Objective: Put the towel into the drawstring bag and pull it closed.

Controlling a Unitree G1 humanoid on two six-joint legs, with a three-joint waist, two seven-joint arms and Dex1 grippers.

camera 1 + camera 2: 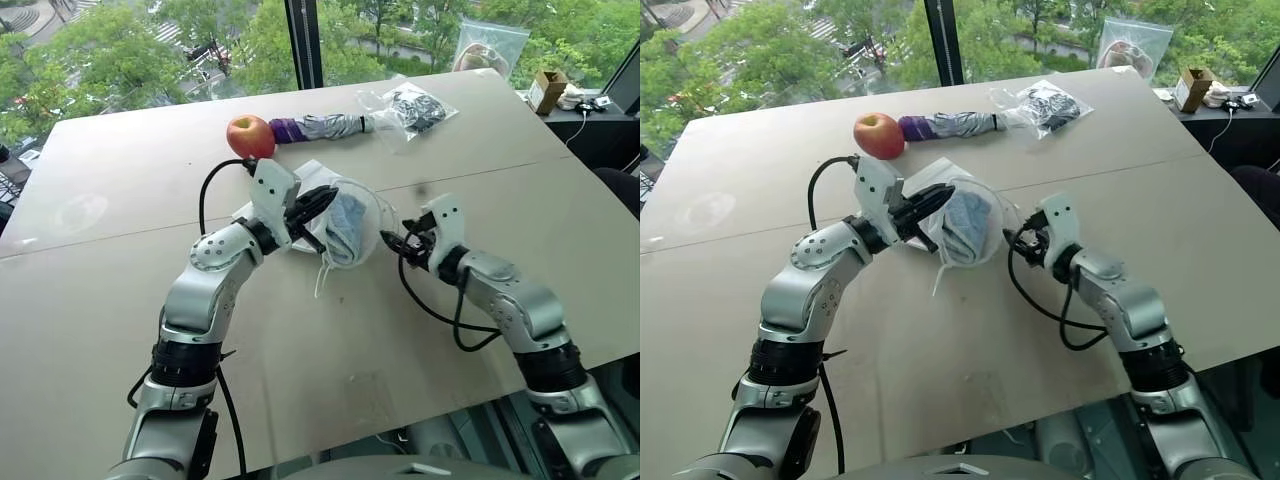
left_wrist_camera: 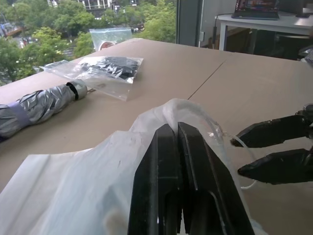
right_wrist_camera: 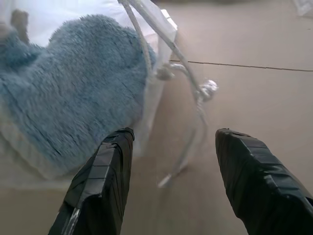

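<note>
Fluffy light-blue towel (image 3: 73, 98) inside translucent white drawstring bag (image 1: 985, 235)

On the beige table (image 1: 940, 340), the left gripper (image 1: 932, 203) pinches the rim of the thin translucent white drawstring bag (image 1: 985, 205), the fluffy light-blue towel (image 1: 965, 225) inside. At three o'clock the right gripper (image 1: 1012, 240) moves, fingers apart.

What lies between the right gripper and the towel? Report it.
The drawstring bag's translucent wall and white cord: in the right wrist view they hang between the open right gripper and the towel.
</note>
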